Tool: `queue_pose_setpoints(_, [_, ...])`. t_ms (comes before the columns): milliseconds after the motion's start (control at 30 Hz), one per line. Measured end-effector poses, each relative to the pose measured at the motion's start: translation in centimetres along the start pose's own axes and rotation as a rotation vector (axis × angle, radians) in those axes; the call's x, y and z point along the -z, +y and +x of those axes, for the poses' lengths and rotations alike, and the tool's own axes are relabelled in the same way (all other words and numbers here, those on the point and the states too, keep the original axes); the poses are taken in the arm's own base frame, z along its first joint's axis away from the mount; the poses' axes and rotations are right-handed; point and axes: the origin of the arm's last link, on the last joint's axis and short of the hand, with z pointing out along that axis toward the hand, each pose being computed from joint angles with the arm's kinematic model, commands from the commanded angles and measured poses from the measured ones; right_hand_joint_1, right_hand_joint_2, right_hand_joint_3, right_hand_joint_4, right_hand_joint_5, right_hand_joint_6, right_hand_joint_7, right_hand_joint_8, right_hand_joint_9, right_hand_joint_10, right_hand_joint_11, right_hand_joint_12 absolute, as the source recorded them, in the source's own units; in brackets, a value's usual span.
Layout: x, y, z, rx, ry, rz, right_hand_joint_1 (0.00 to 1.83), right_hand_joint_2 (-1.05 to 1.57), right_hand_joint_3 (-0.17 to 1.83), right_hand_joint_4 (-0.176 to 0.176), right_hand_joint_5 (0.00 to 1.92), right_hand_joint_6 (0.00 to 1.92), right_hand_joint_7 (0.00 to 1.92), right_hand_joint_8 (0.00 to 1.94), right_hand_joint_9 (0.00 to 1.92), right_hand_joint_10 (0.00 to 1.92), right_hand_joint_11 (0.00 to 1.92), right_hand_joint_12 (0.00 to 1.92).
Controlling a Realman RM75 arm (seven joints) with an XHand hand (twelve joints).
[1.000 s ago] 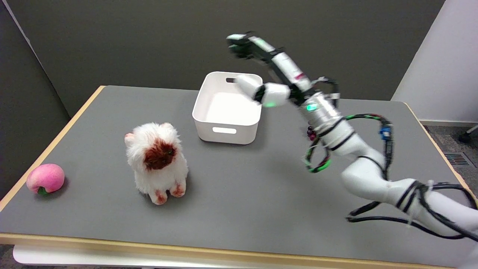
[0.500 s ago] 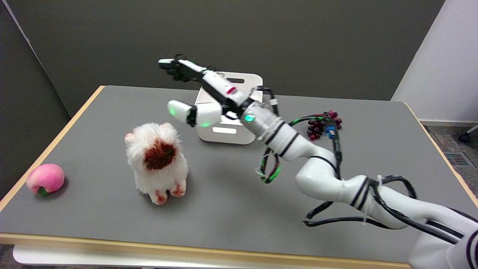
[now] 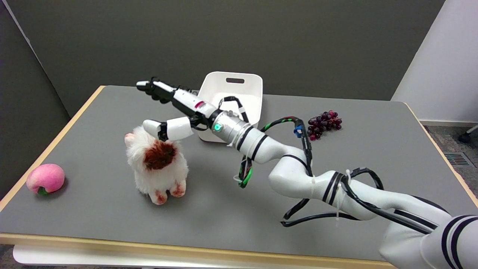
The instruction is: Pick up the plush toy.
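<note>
A white fluffy plush toy (image 3: pixel 158 164) with a brown face and pinkish feet sits upright on the grey table, left of centre. My right hand (image 3: pixel 170 110) hovers just above and behind its head with the fingers spread wide. The long fingers (image 3: pixel 157 90) reach out to the upper left, past the toy. The thumb lies right over the top of the toy's head, and whether it touches the fur I cannot tell. The hand holds nothing.
A white bin (image 3: pixel 239 93) stands behind the forearm at the table's back centre. Dark purple grapes (image 3: pixel 324 123) lie to the right of it. A pink peach (image 3: pixel 45 178) rests near the left edge. The arm and its cables cross the table's right half.
My right arm has swung left and down, from over the bin to just above the plush toy's head. The grapes, hidden before by the arm, now show. The toy has not moved.
</note>
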Motion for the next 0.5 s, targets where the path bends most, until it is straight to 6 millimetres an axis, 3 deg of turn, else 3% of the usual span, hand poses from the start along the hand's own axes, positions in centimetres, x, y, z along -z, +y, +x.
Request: queue_pose_setpoints(500, [0.8,2.6,-4.0,-0.096,-0.086,-0.116,0.47,0.59,0.99,0.060,0.07,0.37,0.13,0.29,0.09,0.61,0.00,1.06])
